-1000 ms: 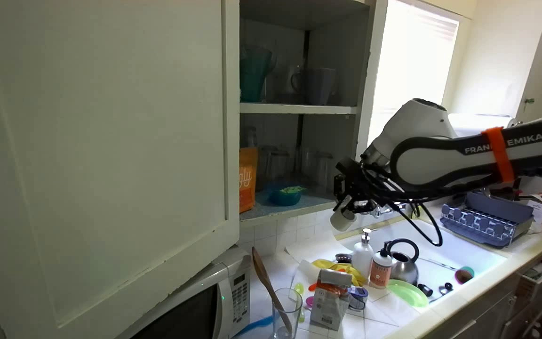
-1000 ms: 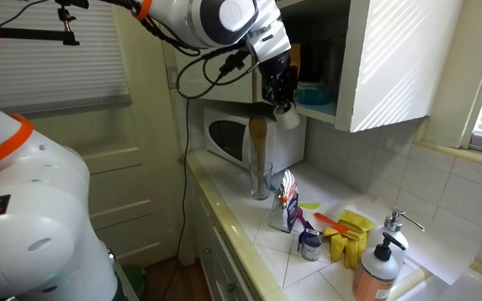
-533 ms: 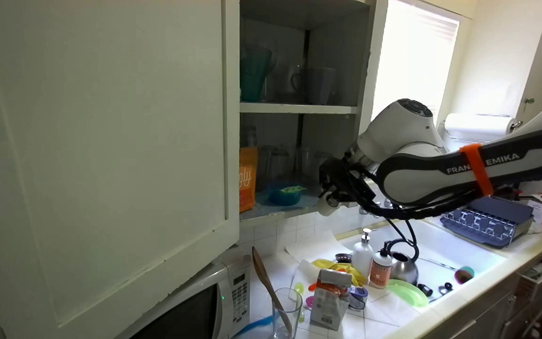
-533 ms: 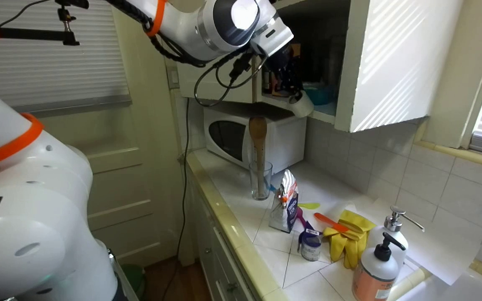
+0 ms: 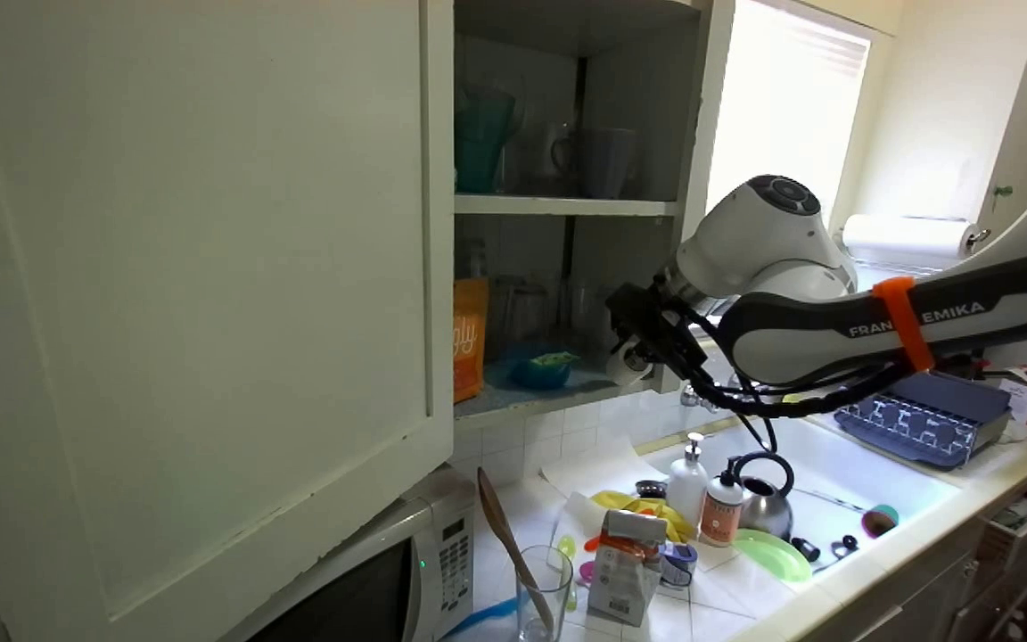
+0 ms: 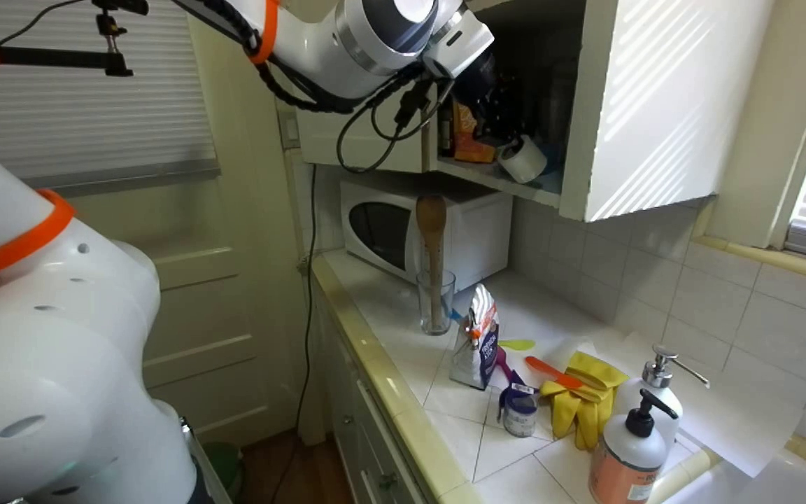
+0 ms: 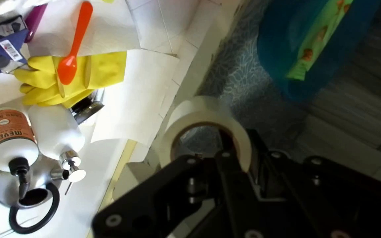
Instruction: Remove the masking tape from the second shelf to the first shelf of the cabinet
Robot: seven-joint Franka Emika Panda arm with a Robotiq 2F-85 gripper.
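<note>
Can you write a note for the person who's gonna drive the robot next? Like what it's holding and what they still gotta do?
Gripper: shut on the roll of tape.
Where: the tape is held tilted near the front of the lower shelf, beside the blue bowl. I can't tell if it touches the shelf.
Done: the tape is up at the lower shelf.
Left: probably set it down on the lower shelf, let go, and back out without bumping the bowl.

The white arm has orange bands and black, screw-dotted fingers
</note>
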